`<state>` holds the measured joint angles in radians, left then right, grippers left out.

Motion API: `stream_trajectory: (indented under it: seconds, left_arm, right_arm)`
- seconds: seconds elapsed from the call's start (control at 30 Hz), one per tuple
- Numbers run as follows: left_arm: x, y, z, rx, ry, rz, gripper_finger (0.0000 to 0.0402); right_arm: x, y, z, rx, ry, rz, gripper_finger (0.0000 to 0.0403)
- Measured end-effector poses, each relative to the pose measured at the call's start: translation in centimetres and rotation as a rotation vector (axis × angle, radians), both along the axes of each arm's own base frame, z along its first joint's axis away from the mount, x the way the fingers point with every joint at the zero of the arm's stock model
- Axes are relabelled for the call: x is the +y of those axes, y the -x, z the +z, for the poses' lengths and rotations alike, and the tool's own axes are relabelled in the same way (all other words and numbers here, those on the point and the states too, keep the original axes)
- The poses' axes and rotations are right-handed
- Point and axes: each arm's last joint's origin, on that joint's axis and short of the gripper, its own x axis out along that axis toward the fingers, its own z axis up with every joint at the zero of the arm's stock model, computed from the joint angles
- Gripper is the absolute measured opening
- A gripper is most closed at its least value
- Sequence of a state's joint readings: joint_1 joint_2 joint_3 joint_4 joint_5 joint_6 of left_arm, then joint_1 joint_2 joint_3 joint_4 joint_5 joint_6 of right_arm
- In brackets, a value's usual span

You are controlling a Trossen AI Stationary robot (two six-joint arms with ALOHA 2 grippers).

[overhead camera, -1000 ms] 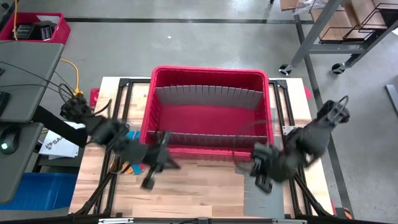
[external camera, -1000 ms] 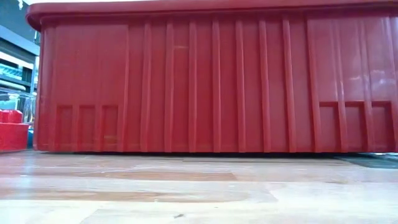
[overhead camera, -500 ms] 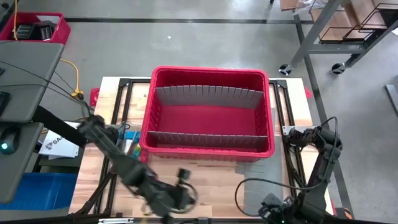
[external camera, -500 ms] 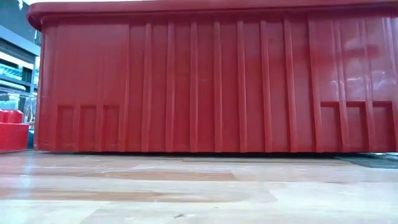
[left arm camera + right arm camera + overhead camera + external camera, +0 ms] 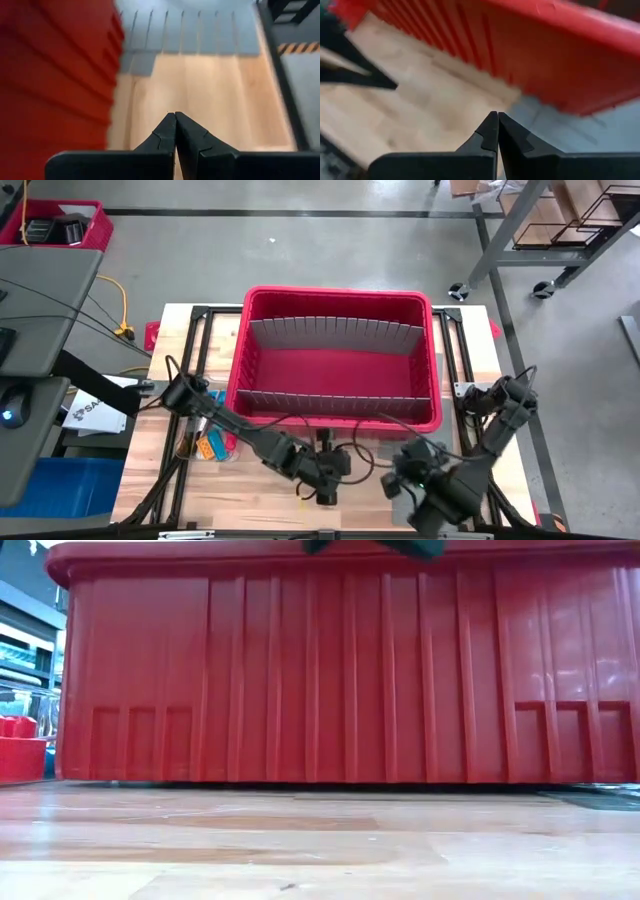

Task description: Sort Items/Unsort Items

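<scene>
Both grippers hover over the bare wood in front of the red bin (image 5: 338, 360), each shut with nothing between its fingers. My left gripper (image 5: 327, 485) reaches in from the left, near the table's front edge; its wrist view shows the closed fingertips (image 5: 175, 115) above the wood. My right gripper (image 5: 392, 480) comes in from the right and faces it, fingertips closed (image 5: 493, 114). A few items, orange and blue pieces (image 5: 208, 444), lie on the table left of the bin's near-left corner, behind the left arm.
The bin's near wall (image 5: 340, 680) fills the low view, and grey dividers (image 5: 335, 332) stand inside the bin. A grey mat (image 5: 200, 35) lies on the table in front of the bin's right part. Black frame rails (image 5: 455, 380) run along the table's sides.
My left arm has swept down and along the table's near edge toward the right, ending in front of the bin's middle. My right arm has dropped, swung through the near right corner and turned, so its gripper now points toward the left gripper.
</scene>
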<state>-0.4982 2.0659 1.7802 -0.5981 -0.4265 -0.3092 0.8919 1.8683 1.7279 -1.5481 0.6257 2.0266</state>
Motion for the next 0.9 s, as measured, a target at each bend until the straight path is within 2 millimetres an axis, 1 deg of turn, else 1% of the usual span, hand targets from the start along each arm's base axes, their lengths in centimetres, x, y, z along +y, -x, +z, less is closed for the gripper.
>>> stream_trajectory:
  seconds: [0.07, 0.13, 0.2, 0.3, 0.43, 0.53, 0.6, 0.77, 0.9]
  left_arm:
    - [0.0, 0.4, -0.2, 0.022, -0.058, 0.024, 0.0]
    - [0.0, 1.1, -0.4, 0.038, -0.131, 0.089, 0.0]
    - [0.2, 1.6, -1.2, 0.05, -0.17, 0.152, 0.0]
    - [1.0, 2.3, -2.8, 0.109, -0.221, 0.194, 0.0]
    - [2.3, 2.6, -4.8, 0.168, -0.241, 0.216, 0.0]
    - [3.5, 2.2, -5.6, 0.191, -0.197, 0.224, 0.0]
    - [4.2, 1.9, -5.7, 0.199, -0.188, 0.237, 0.0]
    - [5.7, 0.6, -5.0, 0.137, -0.156, 0.246, 0.0]
    - [6.6, -0.3, -4.5, 0.108, -0.106, 0.209, 0.0]
  right_arm:
    - [-0.8, -1.0, -0.3, -0.002, 0.022, -0.005, 0.0]
    - [-1.7, -2.0, -0.7, 0.008, 0.039, -0.013, 0.0]
    - [-2.5, -2.8, -1.0, 0.024, 0.052, -0.019, 0.0]
    - [-3.8, -4.1, -1.6, 0.043, 0.066, -0.027, 0.0]
    - [-5.7, -5.2, -2.2, 0.116, 0.1, -0.019, 0.0]
    - [-7.0, -5.7, -2.3, 0.187, 0.126, -0.023, 0.0]
    - [-7.9, -6.0, -2.2, 0.224, 0.139, -0.025, 0.0]
    - [-10.1, -6.6, -2.4, 0.34, 0.174, -0.013, 0.0]
    - [-10.9, -7.1, -2.3, 0.364, 0.142, 0.011, 0.0]
